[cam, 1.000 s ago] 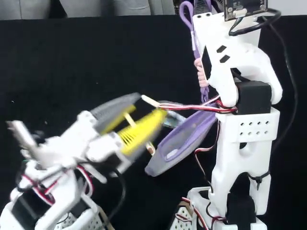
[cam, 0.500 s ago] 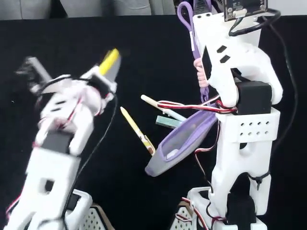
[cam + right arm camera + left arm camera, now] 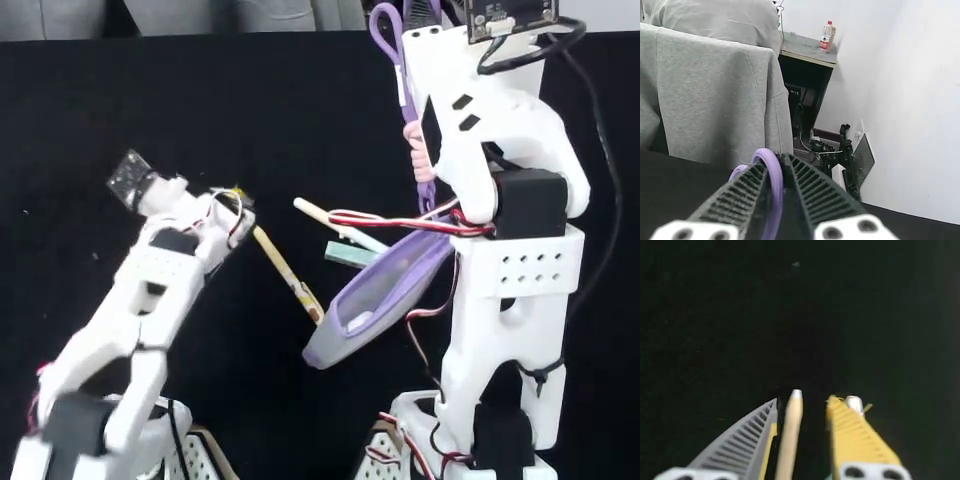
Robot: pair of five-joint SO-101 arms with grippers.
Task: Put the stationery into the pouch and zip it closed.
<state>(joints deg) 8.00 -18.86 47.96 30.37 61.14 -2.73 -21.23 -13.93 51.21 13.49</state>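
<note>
A purple pouch (image 3: 385,285) hangs open and tilted from its strap (image 3: 403,90), low over the black table. My right gripper (image 3: 405,30) is high at the back, shut on the strap's loop (image 3: 767,172). A yellow pencil (image 3: 288,275) lies on the table left of the pouch. My left gripper (image 3: 243,212) is at its far end, open, with the grey finger (image 3: 747,440) and the yellow finger (image 3: 857,440) on either side of the pencil (image 3: 790,432). A cream pen (image 3: 330,222) and a green piece (image 3: 350,255) lie by the pouch's mouth.
The right arm's white body (image 3: 505,260) stands right against the pouch. Both arm bases (image 3: 180,455) sit at the table's front edge. Black cloth (image 3: 150,100) covers the table at the back left. Red and white wires (image 3: 400,222) run across above the pouch.
My left arm swung from beside the pouch up to the left, then came down over the pencil's far end. The pouch and the right arm have not moved.
</note>
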